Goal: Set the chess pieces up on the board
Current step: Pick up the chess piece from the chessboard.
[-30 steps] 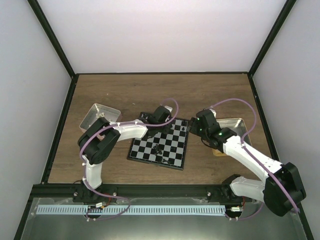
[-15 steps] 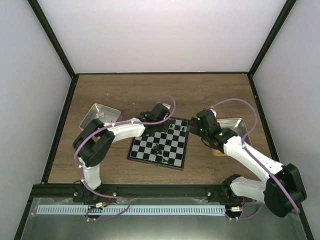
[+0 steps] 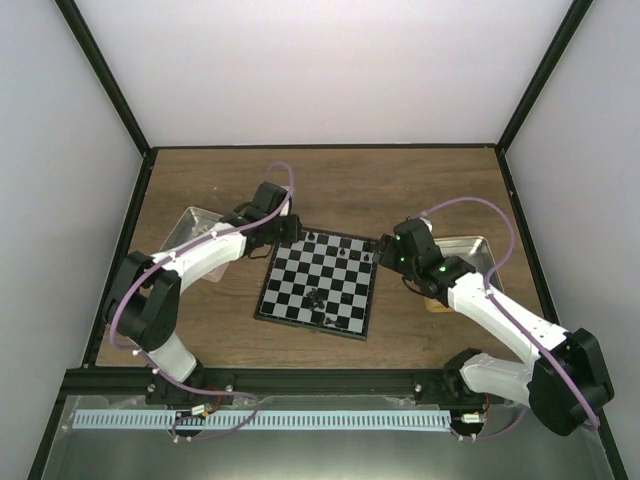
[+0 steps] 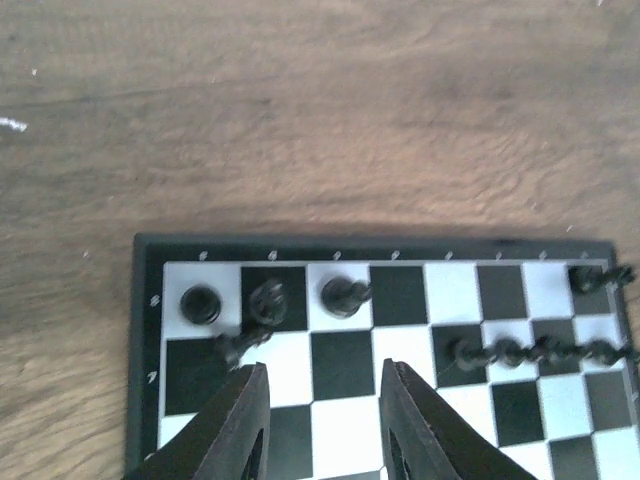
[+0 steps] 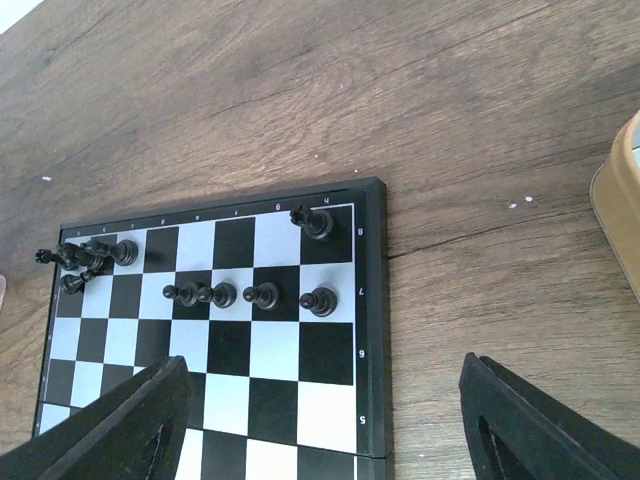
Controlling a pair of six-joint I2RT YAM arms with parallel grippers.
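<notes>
1. Top external view: the board [image 3: 290, 300] lay mid-table between the two arms, with the left tin [image 3: 185, 226] off its left edge and the right tin [image 3: 480, 243] off its right edge.
2. Left wrist view: the left gripper [image 4: 325, 368] hung over the board's far-left corner, its jaws parted with nothing between them. Several chess pieces [image 4: 342, 295] stood crowded just beyond its fingertips [image 4: 250, 400], and a tilted piece [image 4: 240, 345] sat almost against one finger.
3. Right wrist view: the right gripper [image 5: 325, 362] hovered near the board's right edge, jaws spread wide and empty. A pawn row [image 5: 262, 295] ran along the second rank from the far edge, with a lone piece [image 5: 315, 222] near the far-right corner.
4. Judged progress: the setup was partial, and stray pieces [image 3: 315, 297] remained mid-board.
5. Hazards, as judgements: a sideways sweep of the left fingers could topple the crowded corner group. The tilted piece could roll if nudged. Tiny pieces could slip from a pinch set off-centre. Both arms working over one small board risked contact.
</notes>
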